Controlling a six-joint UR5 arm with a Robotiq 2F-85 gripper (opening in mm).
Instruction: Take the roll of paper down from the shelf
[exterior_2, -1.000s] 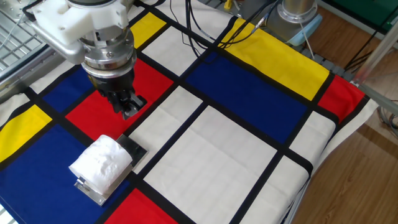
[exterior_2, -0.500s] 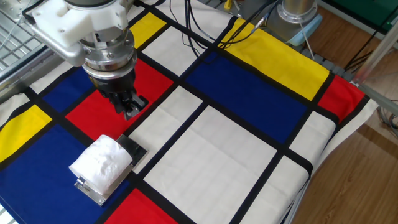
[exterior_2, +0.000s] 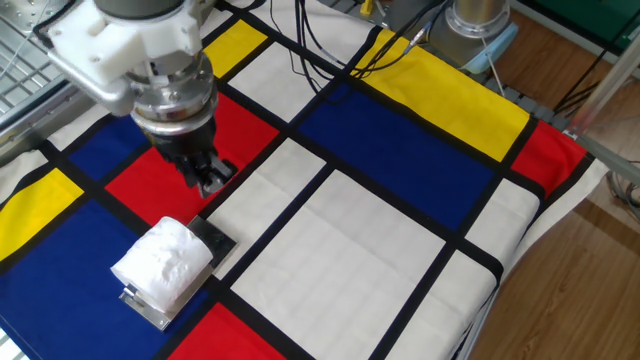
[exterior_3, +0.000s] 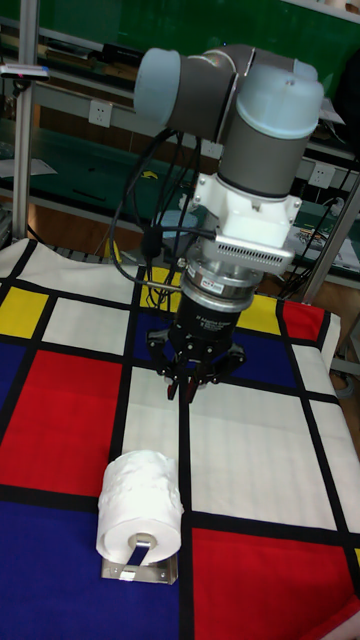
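Checkered cloth (exterior_2: 380, 230): roll of paper (exterior_2: 166, 260) on shelf (exterior_2: 150, 305), apart from tool (exterior_2: 209, 177).

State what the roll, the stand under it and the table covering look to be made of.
The roll of paper: soft white tissue, judging by its bumpy, matte surface. The shelf: probably polished metal, as it is silvery and reflective. The table cover: seemingly woven cloth; it drapes and wrinkles at the edge.

We see the roll of paper (exterior_2: 163, 262) (exterior_3: 141, 504) lying on the shelf (exterior_2: 150, 305) (exterior_3: 140, 572), which sits on the worktop (exterior_2: 360, 240) (exterior_3: 260, 450) near its front left corner. Our tool (exterior_2: 207, 177) (exterior_3: 186, 391) hangs above the worktop, behind the roll and apart from it.
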